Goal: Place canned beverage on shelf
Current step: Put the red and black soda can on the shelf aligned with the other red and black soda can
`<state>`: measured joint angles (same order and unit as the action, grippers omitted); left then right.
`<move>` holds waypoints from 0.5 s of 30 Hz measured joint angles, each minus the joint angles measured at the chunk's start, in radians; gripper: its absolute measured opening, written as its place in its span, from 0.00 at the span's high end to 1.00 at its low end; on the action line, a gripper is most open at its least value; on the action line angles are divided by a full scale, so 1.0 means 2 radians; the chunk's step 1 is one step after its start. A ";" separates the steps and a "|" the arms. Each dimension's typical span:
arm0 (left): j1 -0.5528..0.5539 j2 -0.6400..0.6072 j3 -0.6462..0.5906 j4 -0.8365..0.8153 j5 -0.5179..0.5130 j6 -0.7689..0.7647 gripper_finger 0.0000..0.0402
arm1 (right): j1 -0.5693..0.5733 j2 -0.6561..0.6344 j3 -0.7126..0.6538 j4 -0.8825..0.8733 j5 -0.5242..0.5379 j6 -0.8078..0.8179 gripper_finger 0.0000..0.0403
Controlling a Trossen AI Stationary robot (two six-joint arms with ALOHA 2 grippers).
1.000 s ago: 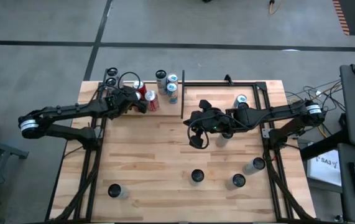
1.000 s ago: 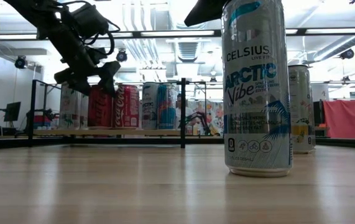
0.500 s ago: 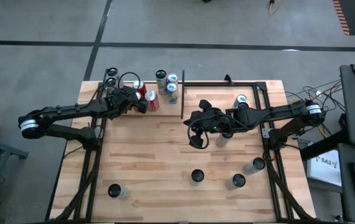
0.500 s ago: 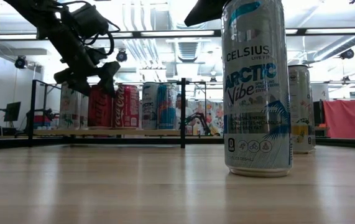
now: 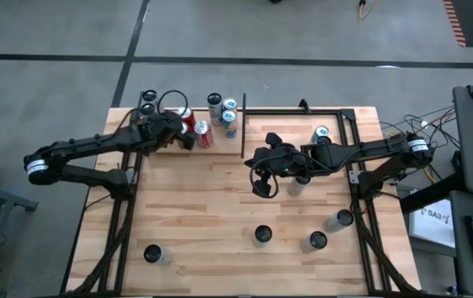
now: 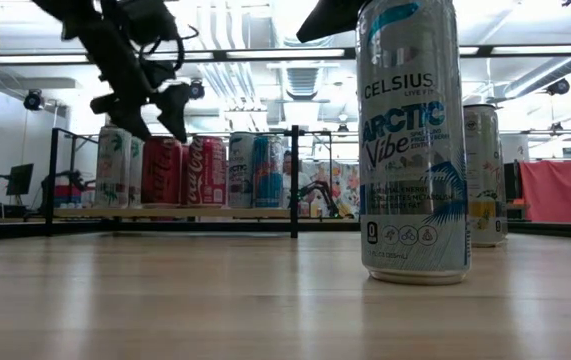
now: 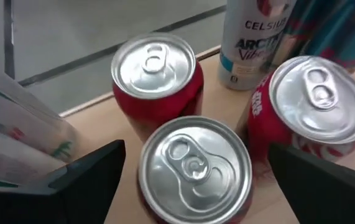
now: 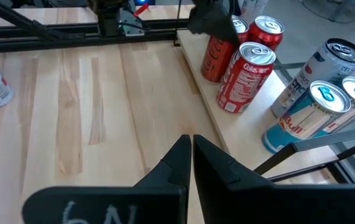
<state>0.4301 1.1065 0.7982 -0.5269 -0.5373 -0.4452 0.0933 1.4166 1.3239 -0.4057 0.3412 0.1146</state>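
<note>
the near celsius can's (image 6: pixel 411 140) top is cut off in the low view.

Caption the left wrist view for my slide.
Open left claw above three red cans standing on the shelf.

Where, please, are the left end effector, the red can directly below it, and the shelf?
left end effector (image 7: pixel 193 171): left wrist view, midway between its two dark fingertips.
red can (image 7: pixel 194 163): left wrist view, middle of its silver lid.
shelf (image 8: pixel 242 134): right wrist view, bare pale plywood beside the cans.
</note>
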 joint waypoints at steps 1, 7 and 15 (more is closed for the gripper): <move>0.000 0.000 0.012 -0.017 0.000 0.002 0.06 | 0.000 0.000 0.000 0.000 0.000 0.002 0.98; -0.010 -0.005 0.092 -0.096 -0.001 0.013 0.06 | 0.000 0.000 0.000 0.000 0.000 0.003 0.98; -0.084 -0.046 0.124 -0.126 -0.001 0.059 0.06 | 0.000 0.000 0.000 -0.001 0.000 0.000 0.98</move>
<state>0.2620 1.0138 1.0460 -0.7797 -0.5394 -0.3278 0.0937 1.4166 1.3239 -0.4068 0.3412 0.1137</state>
